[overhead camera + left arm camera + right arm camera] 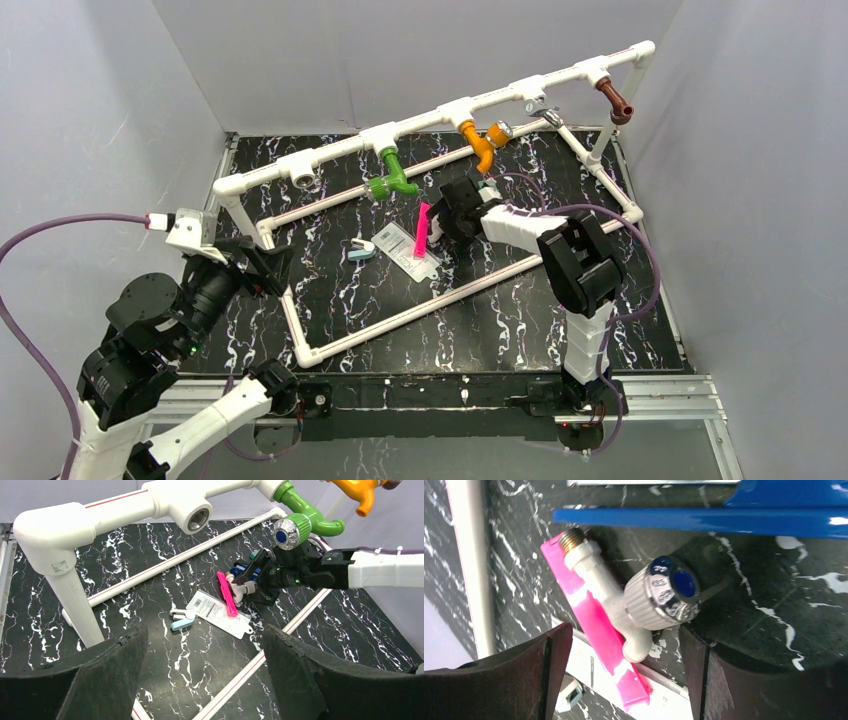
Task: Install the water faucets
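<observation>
The right claw (624, 677) sits spread apart around the white tap (636, 610) lying against a pink strip (596, 630), probably to grab it for an empty pipe socket (196, 518), while the left claw (205, 675) gapes idle.

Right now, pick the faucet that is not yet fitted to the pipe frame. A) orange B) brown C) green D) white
D: the white faucet lies loose on the table against the pink strip, while the green faucet, the orange faucet and the brown faucet hang from the pipe frame.
</observation>
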`<state>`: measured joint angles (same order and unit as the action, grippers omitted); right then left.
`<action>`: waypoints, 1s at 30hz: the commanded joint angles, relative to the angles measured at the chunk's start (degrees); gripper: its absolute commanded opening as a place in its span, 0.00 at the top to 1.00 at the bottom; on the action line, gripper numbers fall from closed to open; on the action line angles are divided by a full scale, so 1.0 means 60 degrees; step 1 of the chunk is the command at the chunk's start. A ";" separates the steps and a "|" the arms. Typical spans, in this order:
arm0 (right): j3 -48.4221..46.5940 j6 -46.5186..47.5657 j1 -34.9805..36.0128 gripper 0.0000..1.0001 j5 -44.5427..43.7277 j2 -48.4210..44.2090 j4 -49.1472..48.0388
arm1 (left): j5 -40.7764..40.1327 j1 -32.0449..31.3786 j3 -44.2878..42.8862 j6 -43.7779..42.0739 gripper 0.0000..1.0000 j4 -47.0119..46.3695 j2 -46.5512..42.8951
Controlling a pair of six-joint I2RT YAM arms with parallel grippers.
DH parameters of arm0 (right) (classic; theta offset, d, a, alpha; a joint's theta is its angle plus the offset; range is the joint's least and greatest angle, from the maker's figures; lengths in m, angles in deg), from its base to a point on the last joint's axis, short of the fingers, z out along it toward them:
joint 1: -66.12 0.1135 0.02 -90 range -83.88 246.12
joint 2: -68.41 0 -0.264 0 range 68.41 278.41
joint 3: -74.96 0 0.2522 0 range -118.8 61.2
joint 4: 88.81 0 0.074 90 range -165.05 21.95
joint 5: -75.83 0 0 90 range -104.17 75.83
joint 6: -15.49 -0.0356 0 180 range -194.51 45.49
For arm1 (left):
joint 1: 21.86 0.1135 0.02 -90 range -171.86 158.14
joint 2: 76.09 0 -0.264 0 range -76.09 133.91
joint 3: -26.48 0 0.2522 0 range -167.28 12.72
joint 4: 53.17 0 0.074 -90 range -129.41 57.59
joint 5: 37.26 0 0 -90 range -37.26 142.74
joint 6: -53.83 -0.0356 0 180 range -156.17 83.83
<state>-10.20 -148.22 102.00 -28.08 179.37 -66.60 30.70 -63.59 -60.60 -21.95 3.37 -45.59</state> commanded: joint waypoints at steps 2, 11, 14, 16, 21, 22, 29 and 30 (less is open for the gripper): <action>-0.0719 -0.1576 -0.0014 0.18 -0.1280 0.0434 0.2016 | -0.0135 -0.0028 -0.0327 -0.0224 0.19 0.0304 -0.0057; -0.0867 -0.2397 0.0010 0.25 -0.2131 0.0647 0.2775 | -0.0105 -0.0020 -0.0211 -0.0485 0.19 0.0300 -0.0059; -0.1082 -0.2538 0.0002 0.27 -0.2263 0.0823 0.2987 | -0.0096 -0.0026 -0.0248 -0.0495 0.19 0.0318 -0.0058; -0.1225 -0.2629 0.0006 0.29 -0.2323 0.0943 0.3134 | -0.0078 -0.0026 -0.0233 -0.0493 0.19 0.0329 -0.0059; -0.1386 -0.2749 0.0010 0.34 -0.2394 0.1148 0.3292 | -0.0076 -0.0024 -0.0204 -0.0480 0.18 0.0397 -0.0048; -0.1379 -0.2719 -0.0001 0.36 -0.2402 0.1171 0.3285 | -0.0076 -0.0023 -0.0215 -0.0480 0.18 0.0398 -0.0045; -0.1019 -0.2110 0.0007 0.51 -0.2368 0.0996 0.3056 | -0.0020 -0.0027 -0.0161 -0.0434 0.18 0.0378 0.0036; -0.0887 -0.1984 -0.0002 0.54 -0.2374 0.0890 0.2959 | -0.0014 -0.0031 -0.0158 -0.0428 0.18 0.0383 0.0042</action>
<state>-18.09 -162.77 102.06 -40.45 183.65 -51.70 30.72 -63.59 -61.25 -24.20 5.08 -45.74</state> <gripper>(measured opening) 0.523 0.815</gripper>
